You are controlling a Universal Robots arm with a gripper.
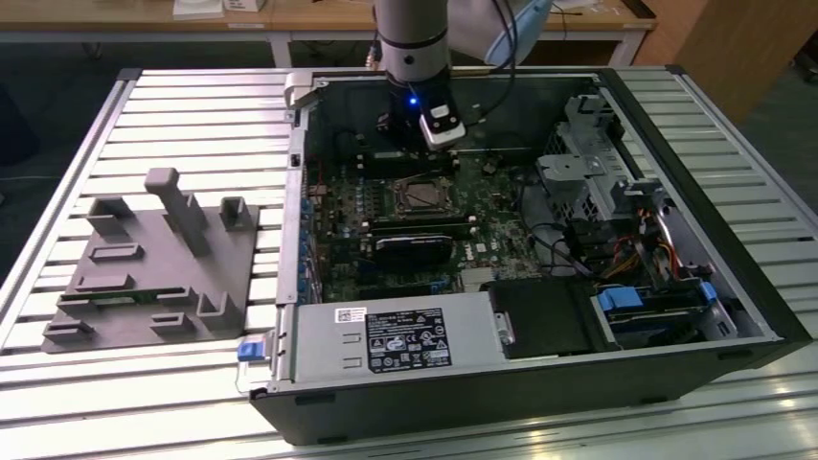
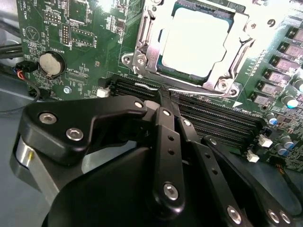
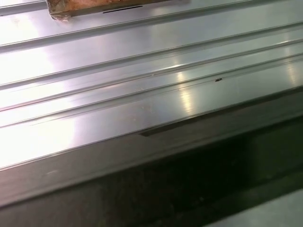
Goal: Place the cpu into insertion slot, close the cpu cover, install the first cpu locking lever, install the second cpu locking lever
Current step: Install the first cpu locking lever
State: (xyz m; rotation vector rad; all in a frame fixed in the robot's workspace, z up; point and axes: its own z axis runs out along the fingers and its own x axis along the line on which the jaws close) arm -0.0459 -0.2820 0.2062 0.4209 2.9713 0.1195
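A ribbed silver metal table [image 1: 192,105] carries an open black computer case [image 1: 665,316]. Above its green circuit board [image 2: 90,28], the black gripper [image 2: 165,97] has its fingers pressed together, holding nothing. Just beside it, the silvery square cpu [image 2: 196,40] sits in the metal-rimmed insertion slot [image 1: 420,195], under the lowered silvery-framed cpu cover [image 2: 227,71].
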